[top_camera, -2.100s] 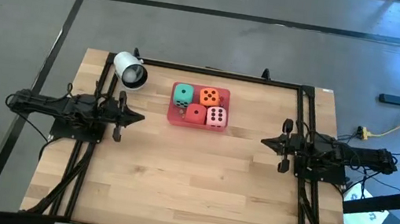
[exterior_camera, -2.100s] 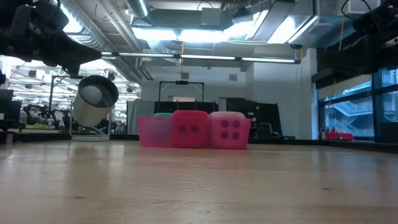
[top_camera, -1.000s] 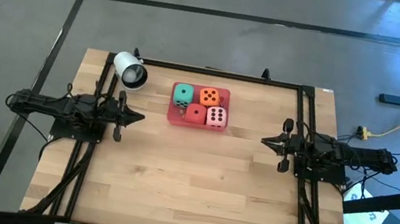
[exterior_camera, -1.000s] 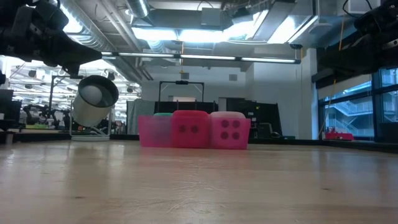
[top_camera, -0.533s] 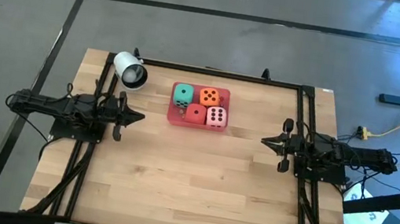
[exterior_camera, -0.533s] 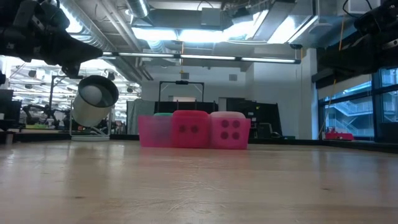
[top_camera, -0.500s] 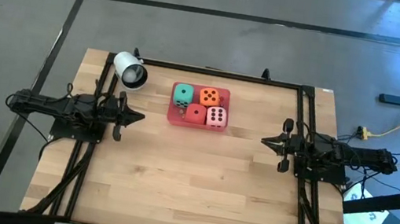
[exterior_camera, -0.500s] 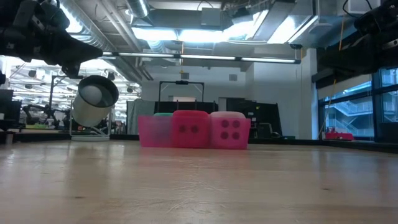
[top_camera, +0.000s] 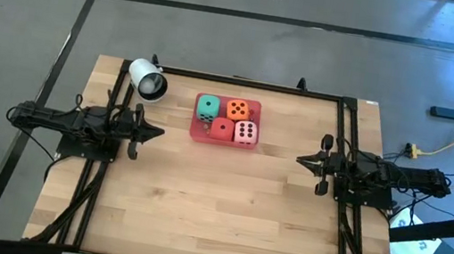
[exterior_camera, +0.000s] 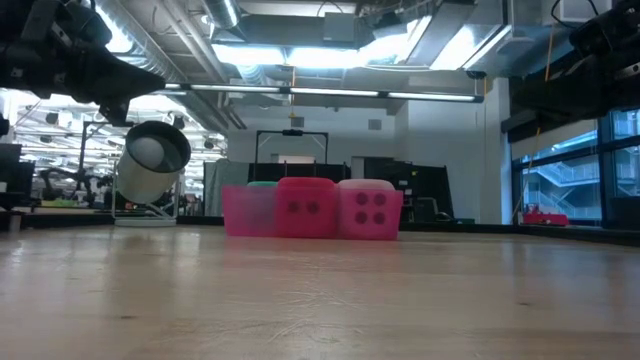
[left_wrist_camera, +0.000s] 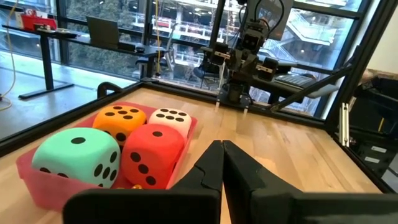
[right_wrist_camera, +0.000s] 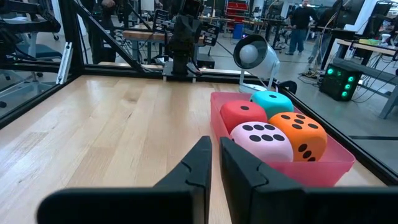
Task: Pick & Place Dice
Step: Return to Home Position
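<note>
Dice: teal die (top_camera: 207, 106), orange die (top_camera: 237, 109), red die (top_camera: 222, 128) and pink die (top_camera: 245, 132), packed two by two and touching; teal and orange in the back row, red and pink in the front row.
Container: all four inside the pink tray (top_camera: 193, 134), filling it almost wall to wall.
Tray position: on the tabletop (top_camera: 215, 206), toward the back edge, roughly midway between the arms; white cylindrical lamp (top_camera: 147, 80) near it on the left arm's side.
Handling: judged soft foam, light, matte, not slippery, not fragile; likely to dent under a squeeze, so a moderate grip judged enough.
Hold points: judged best from above, across two opposite flat faces; little finger room between packed neighbours or against the tray wall; upper edges above the rim the easiest access.
Left tool (left_wrist_camera: 220, 144): fingers drawn together, empty, raised off the tabletop at the left side, pointing toward the centre.
Right tool (right_wrist_camera: 215, 140): fingers drawn together with only a thin slit showing, empty, raised at the right side, pointing toward the centre.
Dice relative to tools: well apart from both, ahead of each and off toward the back edge; teal die nearest the left tool, pink die nearest the right; no contact anywhere.
Stage: judged finished; no die loose on the tabletop, both arms in a parked pose.
</note>
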Controlling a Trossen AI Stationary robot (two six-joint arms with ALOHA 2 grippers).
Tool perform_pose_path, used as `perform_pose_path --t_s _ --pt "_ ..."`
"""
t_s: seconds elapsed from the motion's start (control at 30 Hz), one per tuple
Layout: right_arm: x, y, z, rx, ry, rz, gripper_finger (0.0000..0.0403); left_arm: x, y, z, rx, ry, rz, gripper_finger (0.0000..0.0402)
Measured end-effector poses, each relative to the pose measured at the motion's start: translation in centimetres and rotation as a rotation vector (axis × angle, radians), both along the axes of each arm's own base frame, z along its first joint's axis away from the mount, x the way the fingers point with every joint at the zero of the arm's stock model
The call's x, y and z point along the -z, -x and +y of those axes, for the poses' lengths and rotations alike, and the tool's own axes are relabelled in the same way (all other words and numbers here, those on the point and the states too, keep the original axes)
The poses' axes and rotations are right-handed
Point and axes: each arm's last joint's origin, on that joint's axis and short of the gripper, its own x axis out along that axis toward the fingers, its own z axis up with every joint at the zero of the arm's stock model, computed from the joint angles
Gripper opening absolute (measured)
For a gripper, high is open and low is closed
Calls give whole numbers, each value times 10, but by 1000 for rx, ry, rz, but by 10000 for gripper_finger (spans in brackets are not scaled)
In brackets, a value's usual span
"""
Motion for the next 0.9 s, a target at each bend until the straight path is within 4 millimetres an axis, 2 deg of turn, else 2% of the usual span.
perform_pose_path --t_s 0.9 --pt "0 0 0 0 0 0 33 -1 0 0 1 -1 -4 5"
